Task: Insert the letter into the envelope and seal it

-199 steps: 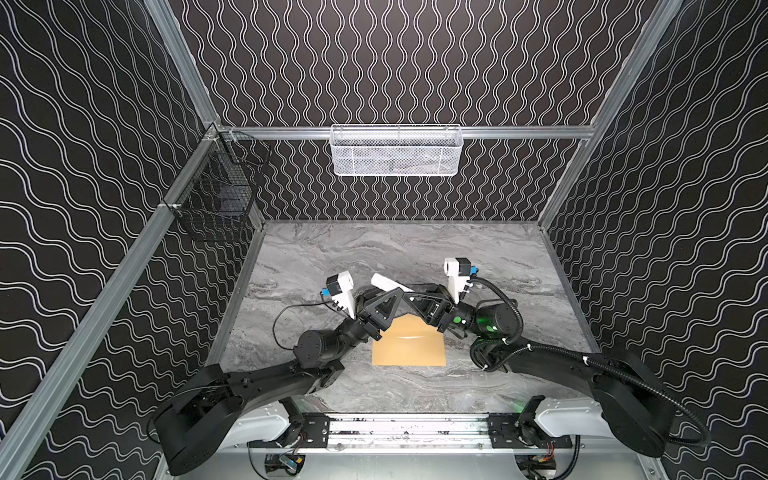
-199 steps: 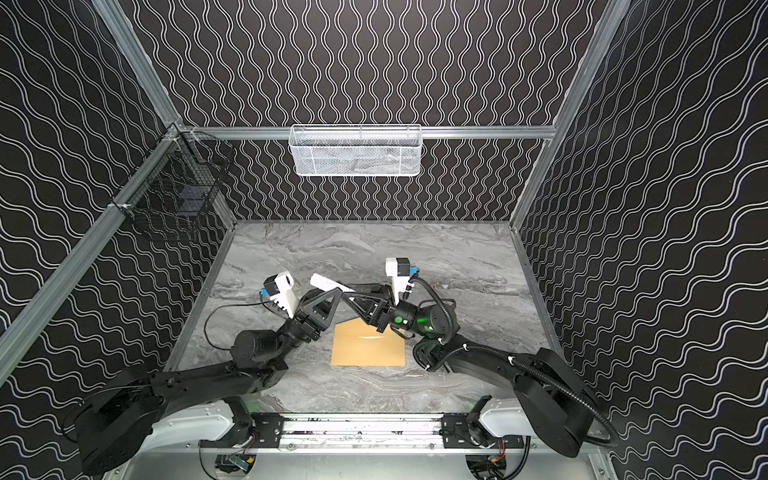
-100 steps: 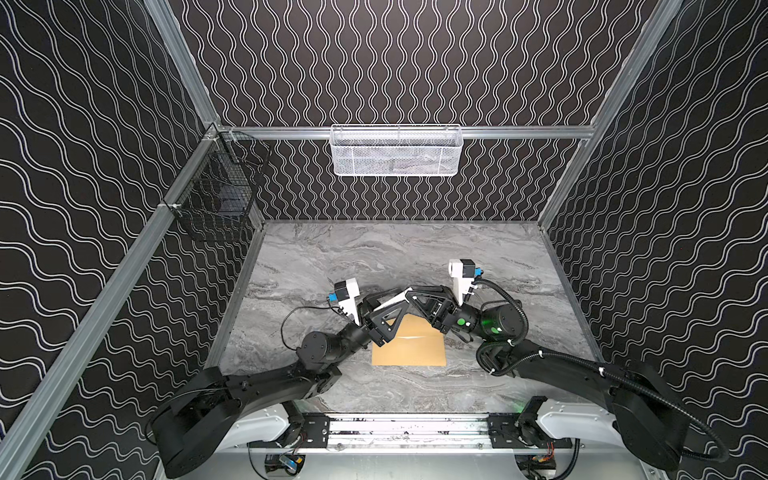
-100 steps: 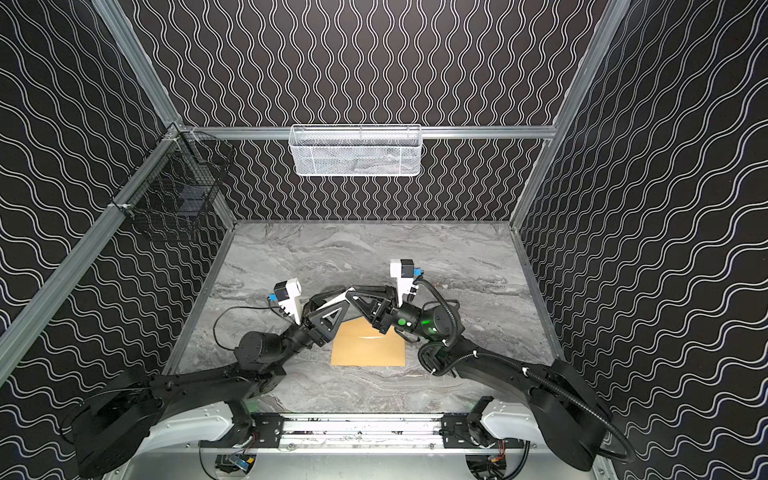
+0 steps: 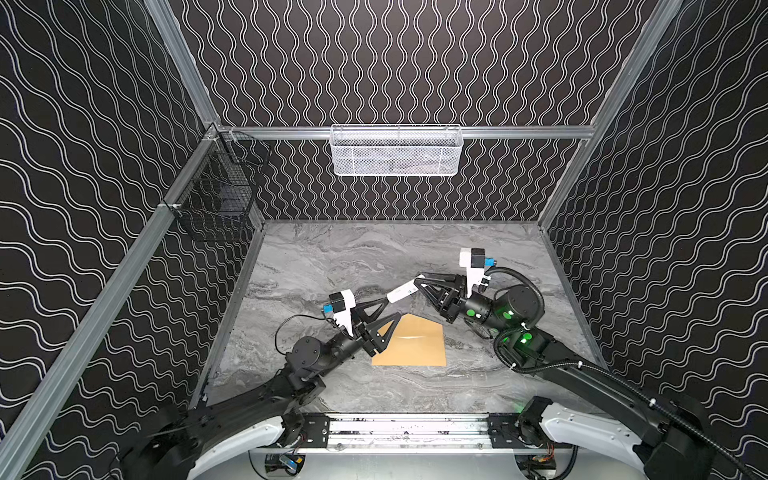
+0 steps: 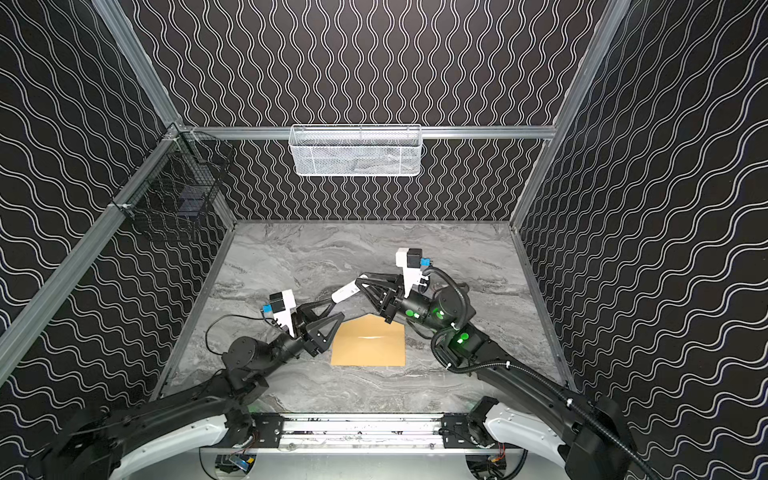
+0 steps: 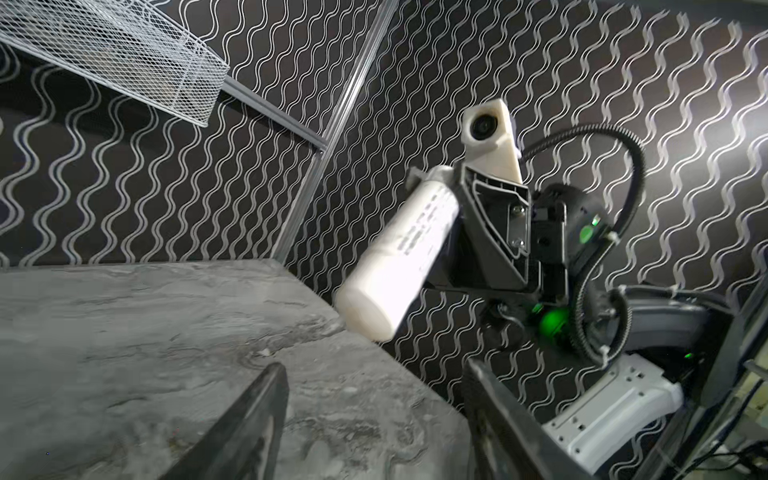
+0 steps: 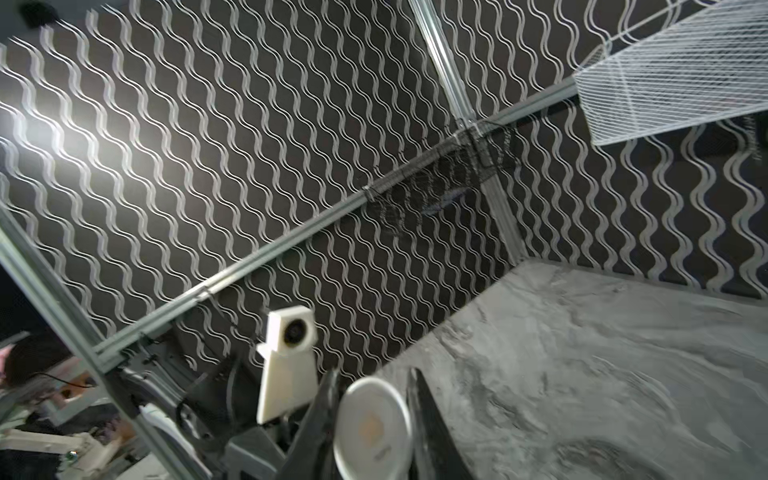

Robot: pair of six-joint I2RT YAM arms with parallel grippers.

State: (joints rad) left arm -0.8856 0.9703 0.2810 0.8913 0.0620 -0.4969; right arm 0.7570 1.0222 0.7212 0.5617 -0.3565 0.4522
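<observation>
The tan envelope (image 5: 411, 345) (image 6: 370, 345) lies flat on the marble table between the two arms, its pointed flap toward the back wall. The letter is not in view. My right gripper (image 5: 417, 284) (image 6: 360, 280) (image 8: 372, 374) is shut on a small white cylinder (image 5: 402, 293) (image 6: 345, 292) (image 7: 399, 257) (image 8: 372, 428), held in the air behind the envelope. My left gripper (image 5: 394, 308) (image 6: 337, 311) (image 7: 374, 365) is open and empty, at the envelope's left back corner, its tips just short of the cylinder's free end.
A white mesh basket (image 5: 397, 151) hangs on the back wall. A black wire basket (image 5: 216, 199) hangs on the left wall. Bare marble tabletop (image 5: 353, 257) lies behind the grippers, with patterned walls on three sides.
The left gripper opened, let go of the white cylinder and moved down. The right gripper closed on the cylinder and held it nearly in place.
</observation>
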